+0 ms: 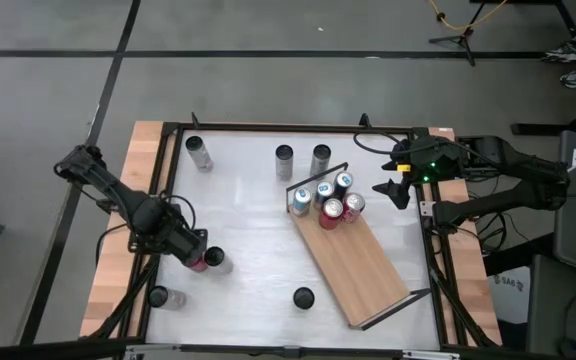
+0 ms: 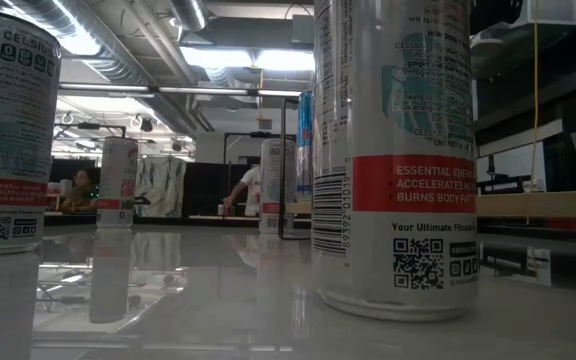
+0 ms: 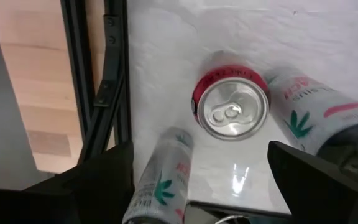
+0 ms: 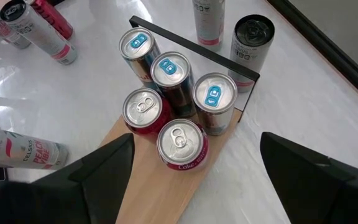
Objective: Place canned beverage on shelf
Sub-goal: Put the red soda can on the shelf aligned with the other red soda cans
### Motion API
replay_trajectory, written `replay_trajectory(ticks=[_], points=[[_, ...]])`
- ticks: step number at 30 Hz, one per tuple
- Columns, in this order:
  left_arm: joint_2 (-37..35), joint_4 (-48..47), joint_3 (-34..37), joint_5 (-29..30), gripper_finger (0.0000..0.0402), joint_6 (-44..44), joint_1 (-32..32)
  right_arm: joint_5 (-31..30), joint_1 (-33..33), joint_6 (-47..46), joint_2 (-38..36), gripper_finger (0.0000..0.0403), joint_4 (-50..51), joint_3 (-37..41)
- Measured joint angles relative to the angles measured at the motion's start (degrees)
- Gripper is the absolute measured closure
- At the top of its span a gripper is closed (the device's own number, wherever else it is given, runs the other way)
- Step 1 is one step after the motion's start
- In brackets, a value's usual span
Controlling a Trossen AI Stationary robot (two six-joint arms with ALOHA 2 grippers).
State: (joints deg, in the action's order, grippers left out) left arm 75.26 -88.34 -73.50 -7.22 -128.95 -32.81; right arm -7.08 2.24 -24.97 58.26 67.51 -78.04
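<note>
A red-rimmed can (image 1: 200,263) stands upright on the white table near its left edge, and its silver top shows in the left wrist view (image 3: 232,106). My left gripper (image 1: 194,252) hovers over it, open, its fingers (image 3: 104,183) wide on either side and not touching it. The light-wood shelf (image 1: 363,262) lies slantwise at the right and carries several upright cans (image 1: 326,198) by its far wire rail (image 4: 191,46). My right gripper (image 1: 396,190) is open and empty, just right of those cans (image 4: 179,99).
White cans stand beside the red can (image 3: 312,109) (image 3: 163,180). More cans stand at the far side (image 1: 199,153) (image 1: 284,162) (image 1: 320,159), a black-topped one near the front (image 1: 302,297) and one at the front left (image 1: 158,297). A black frame (image 1: 168,180) rims the table. The shelf's near half is bare.
</note>
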Motion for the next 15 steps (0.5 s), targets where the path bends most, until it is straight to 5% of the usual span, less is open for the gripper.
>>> replay_trajectory(ticks=[15], points=[[1.17,5.23,2.11,2.64,0.0039,-0.11,0.01,-0.01,0.02,-0.02,0.0,0.0066,-0.15,0.02]])
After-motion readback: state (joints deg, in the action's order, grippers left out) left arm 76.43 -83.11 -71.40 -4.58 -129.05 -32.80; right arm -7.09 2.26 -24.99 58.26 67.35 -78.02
